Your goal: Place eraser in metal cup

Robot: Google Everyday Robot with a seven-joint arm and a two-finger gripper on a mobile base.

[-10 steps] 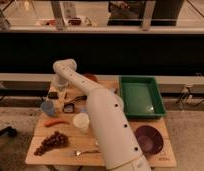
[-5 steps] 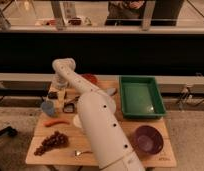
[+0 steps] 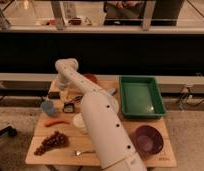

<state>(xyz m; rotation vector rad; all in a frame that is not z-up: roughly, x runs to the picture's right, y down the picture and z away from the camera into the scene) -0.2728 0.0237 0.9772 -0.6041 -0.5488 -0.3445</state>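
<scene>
My white arm rises from the bottom of the camera view to an elbow, then bends down to the gripper (image 3: 66,95), which hangs over the back left of the wooden table (image 3: 110,159). Its jaws look open, with nothing visibly between them. A dark block that may be the eraser lies just left of the gripper. A dull grey shape that may be the metal cup (image 3: 111,91) peeks out just right of the arm, near the green tray. A black square item with a pale centre (image 3: 69,107) lies just in front of the gripper.
A blue cup (image 3: 48,107) stands left of the gripper and a white cup (image 3: 78,123) against the arm. A red chili (image 3: 57,122), grapes (image 3: 51,141) and a spoon (image 3: 81,152) lie front left. A green tray (image 3: 140,95) sits back right, a purple bowl (image 3: 147,139) front right.
The arm's thick lower link has shifted slightly across the table. The gripper stays at about the same spot over the back left corner.
</scene>
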